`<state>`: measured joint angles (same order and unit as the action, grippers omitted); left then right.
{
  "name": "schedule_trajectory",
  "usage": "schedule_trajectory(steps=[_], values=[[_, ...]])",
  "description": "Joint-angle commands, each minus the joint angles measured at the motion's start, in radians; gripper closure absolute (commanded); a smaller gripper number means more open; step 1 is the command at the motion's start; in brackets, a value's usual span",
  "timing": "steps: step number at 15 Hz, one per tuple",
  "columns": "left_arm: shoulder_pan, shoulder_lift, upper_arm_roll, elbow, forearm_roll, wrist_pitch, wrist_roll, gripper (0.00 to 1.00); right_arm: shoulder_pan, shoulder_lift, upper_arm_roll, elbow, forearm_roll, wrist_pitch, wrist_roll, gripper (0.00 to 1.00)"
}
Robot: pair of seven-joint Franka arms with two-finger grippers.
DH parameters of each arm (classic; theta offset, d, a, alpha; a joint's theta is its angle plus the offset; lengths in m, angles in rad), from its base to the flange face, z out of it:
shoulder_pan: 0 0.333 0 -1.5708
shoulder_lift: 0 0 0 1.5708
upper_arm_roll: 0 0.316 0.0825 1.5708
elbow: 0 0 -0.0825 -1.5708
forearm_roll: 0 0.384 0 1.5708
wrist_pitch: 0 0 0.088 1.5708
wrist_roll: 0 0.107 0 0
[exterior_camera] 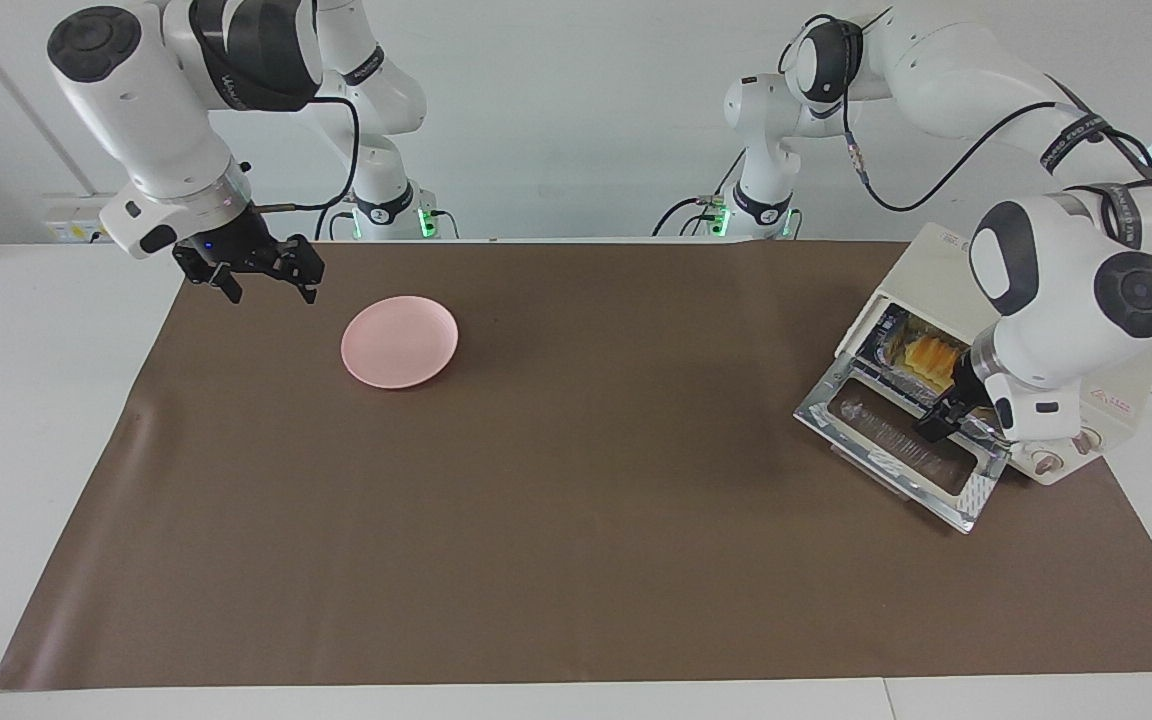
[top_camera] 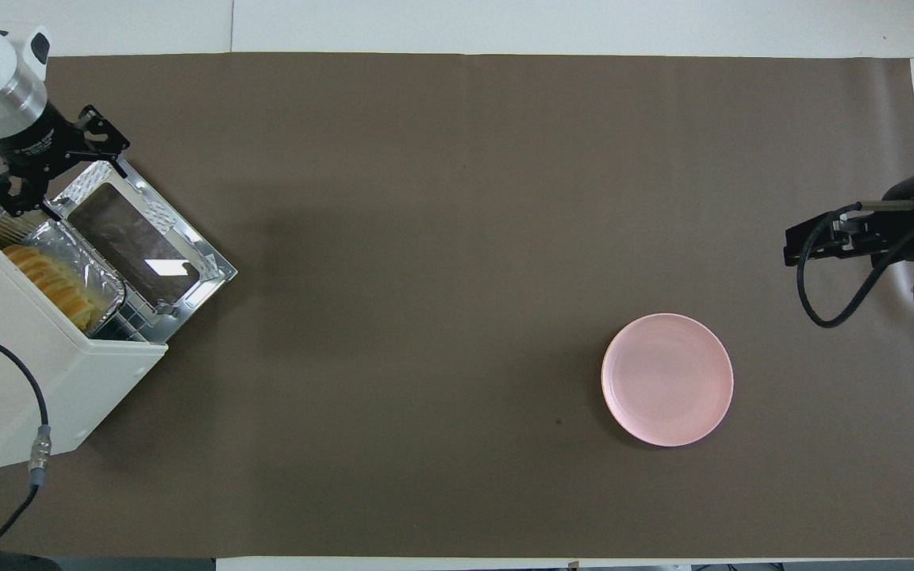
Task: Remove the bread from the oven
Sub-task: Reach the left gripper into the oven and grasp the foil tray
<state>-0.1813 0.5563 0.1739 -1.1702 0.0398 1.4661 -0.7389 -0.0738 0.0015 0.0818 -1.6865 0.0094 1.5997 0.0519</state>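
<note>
From the facing view, the oven (exterior_camera: 1011,360) sits at the left arm's end of the worktop (exterior_camera: 576,560) with its glass door (exterior_camera: 901,450) folded down flat. That leaves the way in wide open. The bread (exterior_camera: 921,352) is still inside the oven, lying in a shiny foil tray (exterior_camera: 891,335) on the rack. The left end effector (exterior_camera: 939,420) hangs just over the open door, right at the mouth of the oven, with its big white wrist hiding part of the bread. Its fingers stand apart and hold nothing. It looks set to go in for the bread. The right end effector (exterior_camera: 256,268) waits in the air well away from the oven, its fingers apart and empty too. A pink plate (exterior_camera: 399,341) lies well apart from the oven, toward the right arm's end, likely as a spot to put the bread.

From the overhead view, the left end effector (top_camera: 48,170) is over the corner of the oven door (top_camera: 144,242) that lies farthest from the robots. The bread (top_camera: 48,283) shows as a golden ridged loaf in the foil tray (top_camera: 100,274), inside the oven (top_camera: 36,357). The right end effector (top_camera: 802,242) waits over the worktop (top_camera: 457,198), well apart from the oven. The pink plate (top_camera: 667,379) has nothing on it.
</note>
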Motion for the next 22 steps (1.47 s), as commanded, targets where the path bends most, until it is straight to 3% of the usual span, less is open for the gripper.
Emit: schedule_trajectory(steps=[1,5,9,14,17,22], values=[[-0.049,-0.016,0.032,-0.09,0.049,0.083,-0.062,0.0,-0.023,-0.021,0.016,-0.022,-0.016,0.0,-0.024,0.0],[-0.049,-0.071,0.033,-0.224,0.09,0.149,-0.065,0.0,-0.023,-0.021,0.016,-0.022,-0.016,0.0,-0.024,0.0],[-0.04,-0.087,0.029,-0.252,0.123,0.149,-0.022,0.0,-0.023,-0.021,0.016,-0.024,-0.016,0.0,-0.024,0.0],[-0.037,-0.157,0.033,-0.431,0.124,0.27,-0.011,0.0,-0.023,-0.021,0.016,-0.022,-0.016,0.0,-0.024,0.0],[-0.033,-0.167,0.033,-0.456,0.124,0.303,-0.011,0.0,-0.023,-0.021,0.016,-0.022,-0.016,0.0,-0.024,0.0],[-0.024,-0.187,0.036,-0.534,0.124,0.367,-0.014,0.23,-0.023,-0.021,0.016,-0.022,-0.016,0.0,-0.024,0.0]])
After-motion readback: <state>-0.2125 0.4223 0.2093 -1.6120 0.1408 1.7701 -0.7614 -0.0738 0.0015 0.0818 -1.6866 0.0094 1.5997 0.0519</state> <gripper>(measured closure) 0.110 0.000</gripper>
